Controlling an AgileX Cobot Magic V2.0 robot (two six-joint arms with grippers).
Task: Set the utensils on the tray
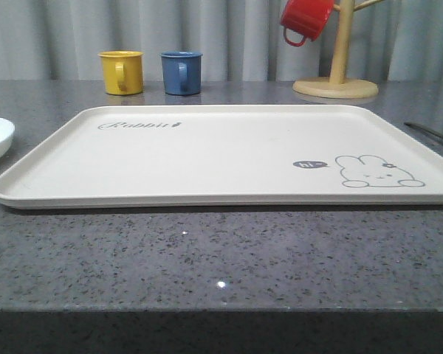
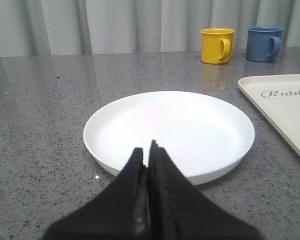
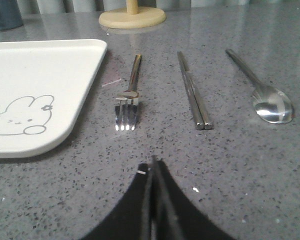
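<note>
**Utensil stock, tray bare**

You have the tray (image 1: 229,158) lying flat at the middle of the grey table (image 1: 221,251), nothing on it. To its left sits the white plate (image 2: 170,132), apart from the tray edge. To its right you have three pieces laid side by side on the table: fork (image 3: 128,97) nearest the tray, chopsticks (image 3: 193,92) in the middle, spoon (image 3: 262,90) farthest right.

Your left gripper (image 2: 150,152) hangs at the plate's near rim, fingers pressed together, holding nothing. Your right gripper (image 3: 154,167) sits near of the fork, fingers likewise pressed together and empty.

Far side: yellow mug (image 1: 122,71), blue mug (image 1: 181,72), red mug (image 1: 305,20) on a wooden stand (image 1: 337,74).
</note>
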